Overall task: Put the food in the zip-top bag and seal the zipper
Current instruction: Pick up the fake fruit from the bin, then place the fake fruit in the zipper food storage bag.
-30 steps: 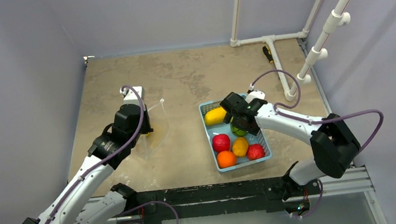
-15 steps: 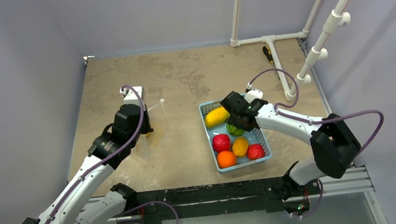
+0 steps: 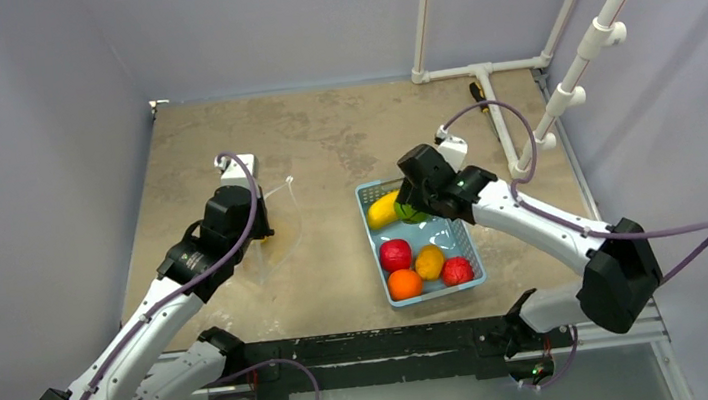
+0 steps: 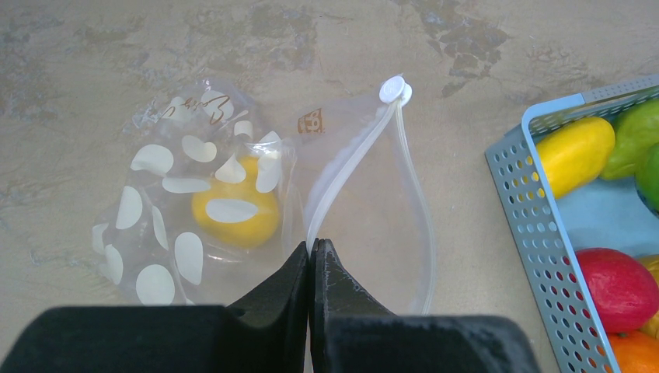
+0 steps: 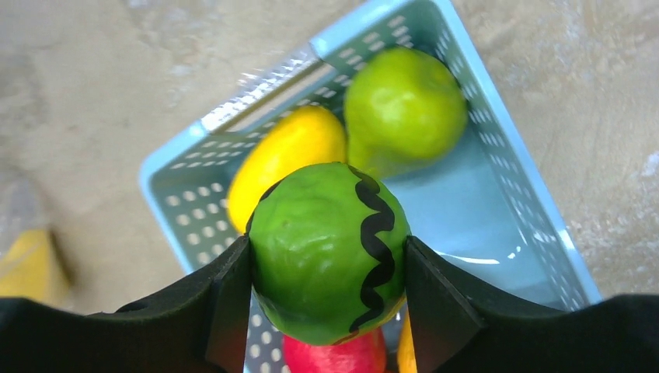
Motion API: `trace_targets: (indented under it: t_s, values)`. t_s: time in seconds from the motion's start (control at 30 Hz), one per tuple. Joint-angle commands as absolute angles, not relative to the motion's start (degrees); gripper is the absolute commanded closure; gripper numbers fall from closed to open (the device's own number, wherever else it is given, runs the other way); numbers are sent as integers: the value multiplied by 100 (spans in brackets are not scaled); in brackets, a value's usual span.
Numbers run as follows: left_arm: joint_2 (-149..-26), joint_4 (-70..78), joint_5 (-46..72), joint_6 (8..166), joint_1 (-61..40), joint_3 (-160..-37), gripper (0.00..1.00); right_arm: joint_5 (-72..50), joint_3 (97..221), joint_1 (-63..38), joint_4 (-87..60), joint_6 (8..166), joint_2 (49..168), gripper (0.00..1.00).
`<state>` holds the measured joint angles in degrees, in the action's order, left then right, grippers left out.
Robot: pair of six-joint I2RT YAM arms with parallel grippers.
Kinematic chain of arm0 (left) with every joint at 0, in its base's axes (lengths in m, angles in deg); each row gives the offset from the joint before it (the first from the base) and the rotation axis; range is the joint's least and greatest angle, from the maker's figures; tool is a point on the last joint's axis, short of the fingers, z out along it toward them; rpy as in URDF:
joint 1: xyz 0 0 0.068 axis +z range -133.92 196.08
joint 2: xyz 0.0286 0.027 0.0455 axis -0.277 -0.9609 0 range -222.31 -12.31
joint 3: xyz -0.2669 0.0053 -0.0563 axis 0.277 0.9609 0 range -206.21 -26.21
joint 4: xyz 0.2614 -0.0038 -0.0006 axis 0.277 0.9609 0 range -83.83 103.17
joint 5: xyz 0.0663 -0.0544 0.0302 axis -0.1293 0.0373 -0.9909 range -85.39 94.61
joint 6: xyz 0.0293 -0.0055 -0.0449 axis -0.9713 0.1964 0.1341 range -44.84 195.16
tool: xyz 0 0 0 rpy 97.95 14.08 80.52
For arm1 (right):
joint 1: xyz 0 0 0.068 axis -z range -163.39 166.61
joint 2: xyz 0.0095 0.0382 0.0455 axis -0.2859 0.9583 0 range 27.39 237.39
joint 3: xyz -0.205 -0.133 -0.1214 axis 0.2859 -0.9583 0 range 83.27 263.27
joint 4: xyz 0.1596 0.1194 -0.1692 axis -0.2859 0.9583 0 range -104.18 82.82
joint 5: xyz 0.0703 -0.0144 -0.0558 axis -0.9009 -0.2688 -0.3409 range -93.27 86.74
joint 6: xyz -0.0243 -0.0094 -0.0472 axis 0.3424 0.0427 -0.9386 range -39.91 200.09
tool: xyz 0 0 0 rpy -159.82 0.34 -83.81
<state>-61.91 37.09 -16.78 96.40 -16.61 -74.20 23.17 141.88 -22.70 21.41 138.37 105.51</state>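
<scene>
The filling step is in hand: the right gripper (image 5: 326,260) is clamped on a green striped melon (image 5: 330,233), held above the light-blue basket (image 4: 532,225) where the other fruits (image 4: 618,284) lie, while one yellow fruit (image 4: 233,210) already sits inside the zip-top bag (image 4: 167,225), lying on the table (image 4: 116,62) well to the basket's left. The left gripper (image 4: 312,252) is pinched tight on the bag's mouth edge, so the zipper (image 4: 345,167) bows into an open loop. Next, I judge, the melon must cross to that loop and pass through it before release — the mouth looks slim for so round a fruit.
</scene>
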Motion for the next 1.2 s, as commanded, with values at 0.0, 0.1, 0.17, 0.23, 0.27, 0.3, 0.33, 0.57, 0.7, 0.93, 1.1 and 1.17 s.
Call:
trace_targets:
  t_s: [0.0,0.1,0.17,0.23,0.27,0.3,0.33,0.57,0.7,0.93,1.1,1.17]
  values:
    - [-6182,3543,-1725,9547,-1667,-7436,100,1992,14584,-2250,1722,13230,10252,99]
    - [-6189,3541,-1727,9547,-1669,-7430,100,1593,14651,-2263,1353,12873,10097,97]
    - [-6197,3546,-1719,9547,-1665,-7435,100,1338,14679,-2260,1106,12647,10003,96]
    - [-6206,3543,-1726,9547,-1670,-7431,100,1042,14706,-2263,856,12453,9937,96]
    - [-6206,3538,-1727,9547,-1669,-7437,100,893,14707,-2273,724,12367,9914,96]
    - [-6205,3535,-1727,9547,-1663,-7430,100,751,14733,-2285,622,12251,9908,96]
    - [-6205,3535,-1727,9547,-1669,-7433,100,618,14772,-2310,531,12184,9929,96]
    - [-6215,3535,-1721,9540,-1666,-7435,100,328,15104,-2787,45,12034,10131,96]
    - [-6192,3535,-1727,9529,-1670,-7436,100,295,15321,-3207,-295,12112,10413,96]
    - [-6132,3535,-1744,9543,-1665,-7427,100,4,15562,-3562,-925,12140,10917,97]
    - [-6096,3526,-1736,9538,-1670,-7420,100,-102,15812,-3848,-1095,12159,11312,97]
    - [-6084,3518,-1720,9538,-1666,-7422,100,-129,15853,-3962,-1168,12198,11473,97]
